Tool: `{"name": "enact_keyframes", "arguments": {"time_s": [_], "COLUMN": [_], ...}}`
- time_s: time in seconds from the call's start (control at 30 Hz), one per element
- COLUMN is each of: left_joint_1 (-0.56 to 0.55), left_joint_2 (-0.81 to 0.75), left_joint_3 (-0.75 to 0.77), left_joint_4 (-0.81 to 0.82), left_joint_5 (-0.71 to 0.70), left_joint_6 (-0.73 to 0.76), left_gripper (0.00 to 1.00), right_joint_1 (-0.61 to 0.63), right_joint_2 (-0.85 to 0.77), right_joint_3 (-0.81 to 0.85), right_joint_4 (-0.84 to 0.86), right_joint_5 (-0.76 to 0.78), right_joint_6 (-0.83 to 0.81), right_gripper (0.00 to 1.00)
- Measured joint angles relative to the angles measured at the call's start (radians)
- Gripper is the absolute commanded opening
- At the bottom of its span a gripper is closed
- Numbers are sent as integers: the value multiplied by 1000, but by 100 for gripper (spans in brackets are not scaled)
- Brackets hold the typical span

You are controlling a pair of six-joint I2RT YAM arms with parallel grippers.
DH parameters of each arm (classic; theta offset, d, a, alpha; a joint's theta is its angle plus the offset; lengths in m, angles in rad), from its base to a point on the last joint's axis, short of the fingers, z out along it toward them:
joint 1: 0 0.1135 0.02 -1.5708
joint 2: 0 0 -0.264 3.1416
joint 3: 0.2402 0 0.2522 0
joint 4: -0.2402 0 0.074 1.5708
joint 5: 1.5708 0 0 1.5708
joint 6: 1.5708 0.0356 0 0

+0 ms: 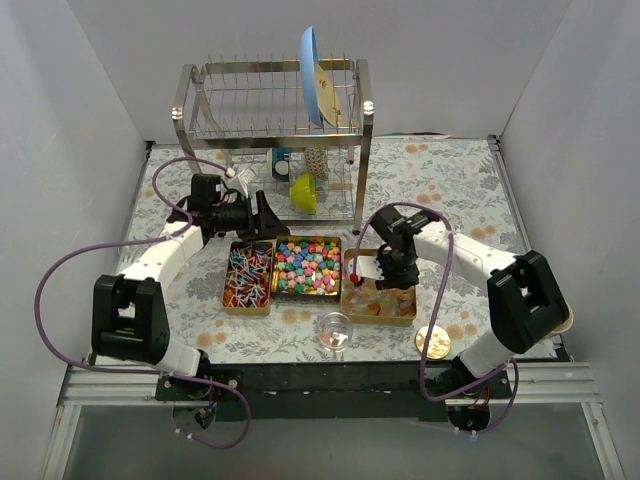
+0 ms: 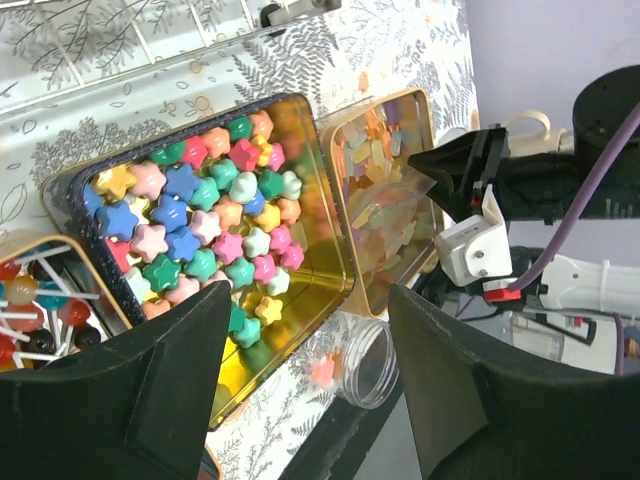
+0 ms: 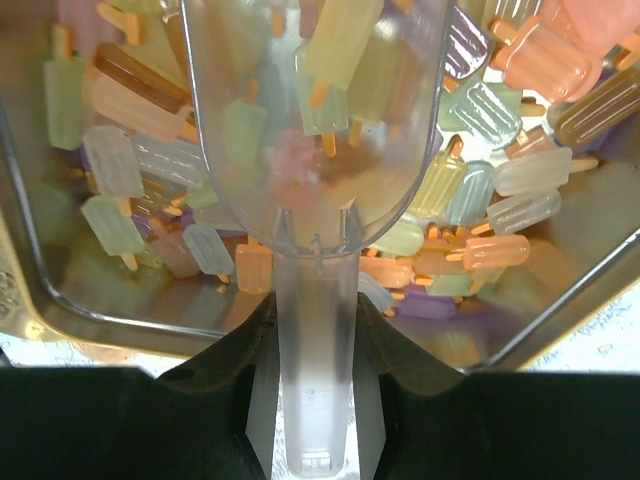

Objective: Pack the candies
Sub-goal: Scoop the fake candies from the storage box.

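Your right claw [image 3: 315, 345] is clamped narrow on the handle of a clear scoop [image 3: 315, 150]. It grips low on the stem, so the bowl reaches ahead of the fingers into the right tin [image 1: 379, 322] and the claw itself stays out of the sweets. The scoop's long axis runs straight out from the claw, mouth leading, tipped downward and aimed roughly toward the left edge of the counter [image 1: 470, 200]. The candies sit in three tins in a row mid-counter: lollipops [image 1: 248, 270] in the left tin [image 1: 246, 311], star-shaped sweets [image 2: 190, 215] in the middle tin [image 2: 315, 240], and translucent ice-lolly-shaped sweets [image 3: 520, 170] under the scoop. Those last lie flat and jumbled, sticks pointing every way, so no approach direction favours you. Whether any sit inside the bowl or merely show through it, I cannot tell. Your left claw [image 2: 305, 310] hangs wide and empty above the far side of the left and middle tins, still on the move. The small jar [image 1: 336, 330] stands near the near edge, presumably for the load.
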Motion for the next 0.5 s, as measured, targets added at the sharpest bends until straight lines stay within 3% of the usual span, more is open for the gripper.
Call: {"name": "enact_keyframes", "arguments": {"time_s": [0.17,0.5], "left_joint_1": [0,0], "left_joint_2": [54,59], "left_joint_3": [73,82], "left_joint_4": [-45,-111], "left_joint_5": [47,53], "left_joint_6": [52,148], "left_gripper": [63,64], "right_joint_1": [-74,-182], "right_joint_2": [-37,-182], "right_joint_3": [-19,-24], "right_joint_4": [8,-4], "right_joint_5": [-104,-275], "right_joint_6": [-46,-92], "right_gripper": [1,1]}}
